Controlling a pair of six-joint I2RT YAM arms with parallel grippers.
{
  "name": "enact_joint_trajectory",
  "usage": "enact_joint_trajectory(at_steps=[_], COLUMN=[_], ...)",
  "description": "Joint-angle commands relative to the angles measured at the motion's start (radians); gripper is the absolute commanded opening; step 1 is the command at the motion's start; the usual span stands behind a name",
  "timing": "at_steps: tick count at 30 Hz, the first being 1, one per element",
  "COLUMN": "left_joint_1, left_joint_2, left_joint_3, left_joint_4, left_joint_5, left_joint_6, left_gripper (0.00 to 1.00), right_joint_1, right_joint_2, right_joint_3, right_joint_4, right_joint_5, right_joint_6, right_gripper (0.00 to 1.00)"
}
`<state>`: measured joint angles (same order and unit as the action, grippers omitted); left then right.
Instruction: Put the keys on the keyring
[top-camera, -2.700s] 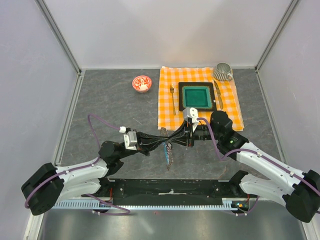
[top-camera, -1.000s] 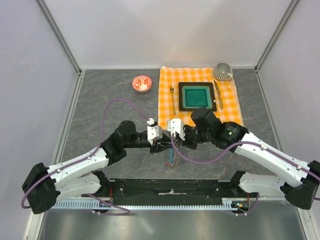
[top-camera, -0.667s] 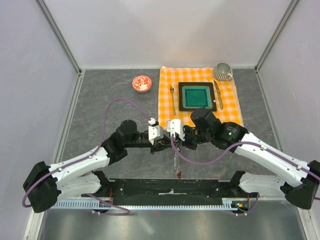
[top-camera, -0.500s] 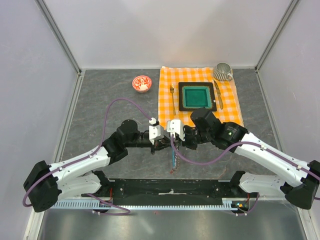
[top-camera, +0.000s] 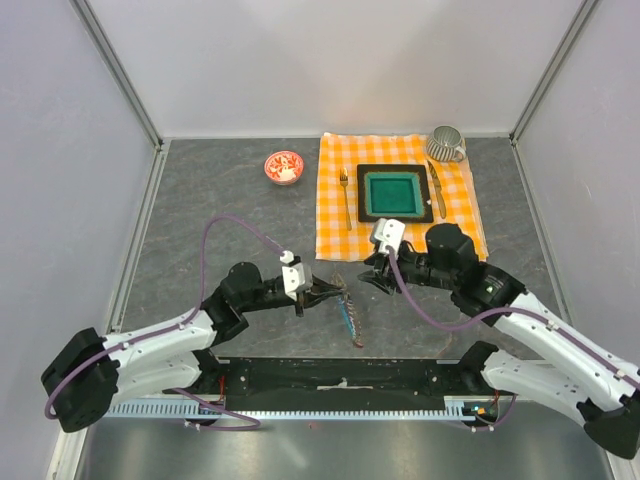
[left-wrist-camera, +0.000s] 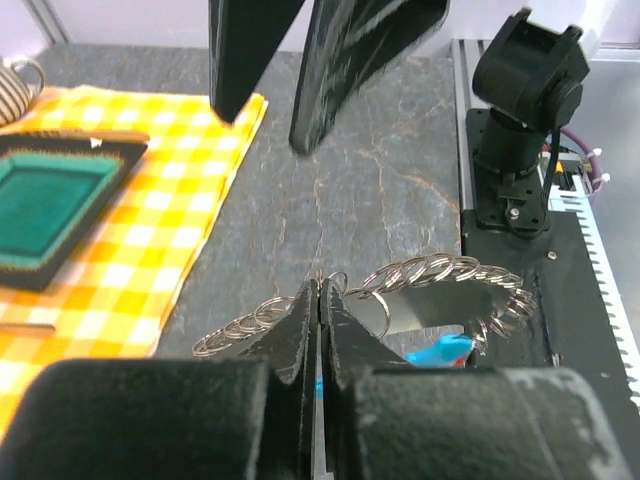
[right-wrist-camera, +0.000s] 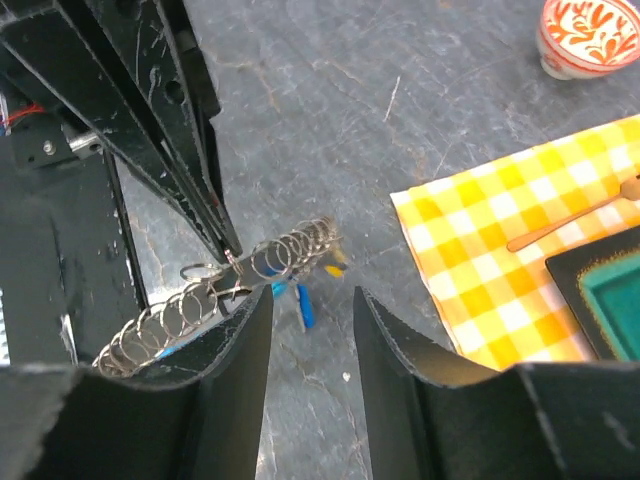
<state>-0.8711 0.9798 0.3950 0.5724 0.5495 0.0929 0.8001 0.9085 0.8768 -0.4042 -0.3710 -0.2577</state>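
The left hand (top-camera: 322, 292) is pinched tight on the keyring (top-camera: 346, 308), near the middle of the worktop's (top-camera: 200, 200) near edge. In the left wrist view its fingers (left-wrist-camera: 300, 325) meet on the wire where the small coiled rings bunch, and the curved cyan piece (left-wrist-camera: 441, 350) shows just beyond them. That grip seems meant to steady the loop and present it sideways, so the other arm can work on it.

The right hand (top-camera: 376, 282) hovers just beside the loop, on the side toward the checked cloth (top-camera: 400, 148), partly open and holding nothing. In the right wrist view the keys (right-wrist-camera: 303, 305) show as blue and yellow tags directly under the loop. I cannot tell whether they are threaded on it.

The red-and-white bowl (top-camera: 284, 167) sits toward the far edge, well apart, and its contents are unclear. The green square dish (top-camera: 392, 192) on the cloth looks empty, with a fork (top-camera: 345, 195) and a knife (top-camera: 437, 190) on either side of it. A striped cup (top-camera: 446, 145) stands at the cloth's far right corner, its inside hidden.
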Motion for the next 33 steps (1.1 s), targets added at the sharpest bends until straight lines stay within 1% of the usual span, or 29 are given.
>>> enact_joint_trajectory(at_steps=[1, 2, 4, 5, 6, 7, 9, 13, 20, 26, 30, 33], left_joint_1=[-0.003, -0.003, -0.003, -0.003, -0.003, -0.002, -0.003, -0.002, -0.003, -0.003, -0.003, -0.003], left_joint_2=[0.014, 0.025, 0.065, 0.080, 0.092, 0.115, 0.129, 0.128, 0.117, 0.126, 0.143, 0.166], left_joint_3=[-0.134, -0.155, -0.200, -0.211, -0.220, -0.234, -0.242, -0.235, -0.222, -0.217, -0.225, -0.234], left_joint_4=[0.377, 0.485, 0.564, 0.637, 0.667, 0.699, 0.759, 0.767, 0.742, 0.745, 0.773, 0.806], left_joint_5=[-0.112, -0.123, -0.140, -0.140, -0.140, -0.140, -0.143, -0.154, -0.158, -0.163, -0.163, -0.164], left_joint_6=[-0.084, -0.084, -0.122, -0.130, -0.140, -0.147, -0.162, -0.162, -0.150, -0.140, -0.143, -0.147], left_gripper=[0.02, 0.02, 0.02, 0.02, 0.02, 0.02, 0.02, 0.02, 0.02, 0.02, 0.02, 0.02], right_joint_1=[-0.042, -0.044, -0.042, -0.042, -0.042, -0.042, -0.042, -0.042, -0.041, -0.036, -0.033, -0.030], right_joint_2=[-0.085, -0.094, -0.112, -0.115, -0.117, -0.114, -0.105, -0.086, -0.060, -0.022, -0.013, -0.011], right_joint_3=[-0.164, -0.195, -0.278, -0.304, -0.330, -0.373, -0.401, -0.440, -0.441, -0.433, -0.453, -0.463], right_joint_4=[0.295, 0.329, 0.437, 0.474, 0.548, 0.577, 0.645, 0.725, 0.732, 0.720, 0.728, 0.739], right_joint_5=[-0.068, -0.068, -0.072, -0.080, -0.083, -0.092, -0.108, -0.140, -0.106, -0.108, -0.112, -0.112], right_joint_6=[0.213, 0.254, 0.331, 0.380, 0.405, 0.422, 0.463, 0.476, 0.411, 0.374, 0.374, 0.380], right_gripper=[0.47, 0.47, 0.47, 0.46, 0.46, 0.45, 0.45, 0.45, 0.45, 0.44, 0.41, 0.36])
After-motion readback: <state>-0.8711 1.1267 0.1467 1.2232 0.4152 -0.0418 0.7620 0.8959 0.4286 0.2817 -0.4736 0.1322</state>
